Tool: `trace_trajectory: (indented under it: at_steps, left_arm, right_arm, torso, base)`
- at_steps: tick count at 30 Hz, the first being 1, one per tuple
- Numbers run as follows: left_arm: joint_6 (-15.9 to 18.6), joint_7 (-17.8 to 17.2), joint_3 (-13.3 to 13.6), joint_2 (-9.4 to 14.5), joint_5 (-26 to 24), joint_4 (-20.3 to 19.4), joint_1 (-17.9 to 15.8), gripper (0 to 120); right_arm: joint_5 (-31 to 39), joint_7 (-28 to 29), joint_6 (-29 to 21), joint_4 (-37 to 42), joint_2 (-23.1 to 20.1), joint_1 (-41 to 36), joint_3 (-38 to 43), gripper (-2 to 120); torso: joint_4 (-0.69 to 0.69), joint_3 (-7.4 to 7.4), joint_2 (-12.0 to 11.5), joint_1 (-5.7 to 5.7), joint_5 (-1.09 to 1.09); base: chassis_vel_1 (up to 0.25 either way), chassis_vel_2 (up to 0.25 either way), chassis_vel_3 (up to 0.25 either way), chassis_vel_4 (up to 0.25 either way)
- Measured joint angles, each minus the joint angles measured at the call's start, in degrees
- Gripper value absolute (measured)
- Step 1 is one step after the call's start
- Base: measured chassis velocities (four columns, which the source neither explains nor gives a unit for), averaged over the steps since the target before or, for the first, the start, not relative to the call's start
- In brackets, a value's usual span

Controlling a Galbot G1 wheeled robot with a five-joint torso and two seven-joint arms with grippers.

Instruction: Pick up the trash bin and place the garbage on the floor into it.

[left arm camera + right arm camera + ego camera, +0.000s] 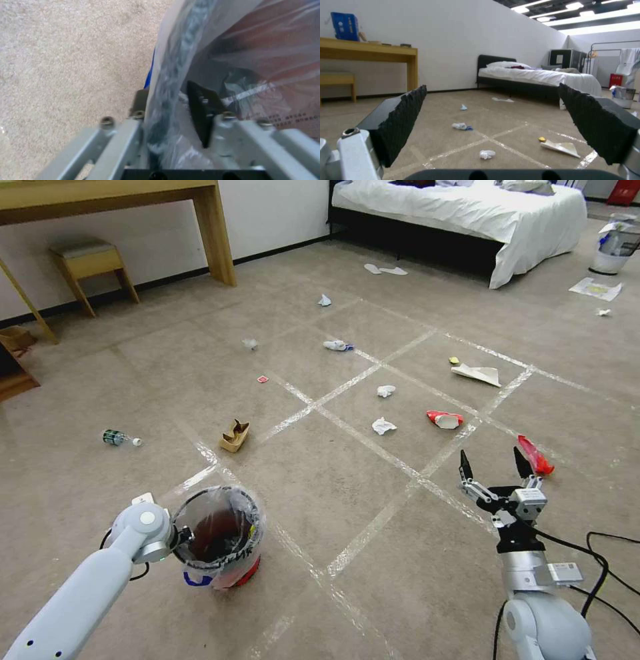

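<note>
The floor [373, 313] is beige-brown carpet with shiny clear tape lines crossing in a grid. The trash bin [220, 537] is dark reddish inside, has a crinkly clear liner and black scrawl outside, plus some blue and red low down. The garbage is mostly white tissues [383, 426], a red-and-white wrapper [445, 419], torn brown cardboard [235, 436], and a greenish bottle [119, 437]. The right gripper [495, 465] has black fingers on silver.
</note>
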Motion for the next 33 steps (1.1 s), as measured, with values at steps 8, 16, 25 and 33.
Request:
trace_trajectory:
  at_steps: [8,16,25,33]
  left_arm:
    - [-0.1,-0.3,-1.3,0.2,0.0,-2.2,2.2,0]
    - [-0.1,-0.3,-4.5,1.1,0.1,-5.3,6.1,0]
    - [-0.1,0.1,-8.4,2.4,-0.4,-8.4,9.5,0]
    - [-0.4,-0.6,-13.4,3.6,-2.4,-16.0,14.5,0]
  right_arm:
    - [0.4,0.1,0.0,1.4,-0.5,-1.0,0.7,100]
    - [1.3,0.1,0.0,2.7,-0.4,-1.9,0.9,100]
    - [1.7,0.0,0.4,3.1,0.0,-2.6,1.0,100]
    - [2.0,0.7,0.3,3.7,-0.2,-2.5,1.5,100]
  torso:
    - [-0.01,0.00,0.0,0.00,-0.01]
    - [0.01,0.00,0.0,0.00,-0.01]
    - [0.00,0.00,0.0,0.00,0.00]
    - [0.01,0.00,0.0,0.00,0.00]
  base:
    - [0.000,0.000,0.000,0.000]
    - [0.000,0.000,0.000,0.000]
    - [0.000,0.000,0.000,0.000]
    - [0.000,0.000,0.000,0.000]
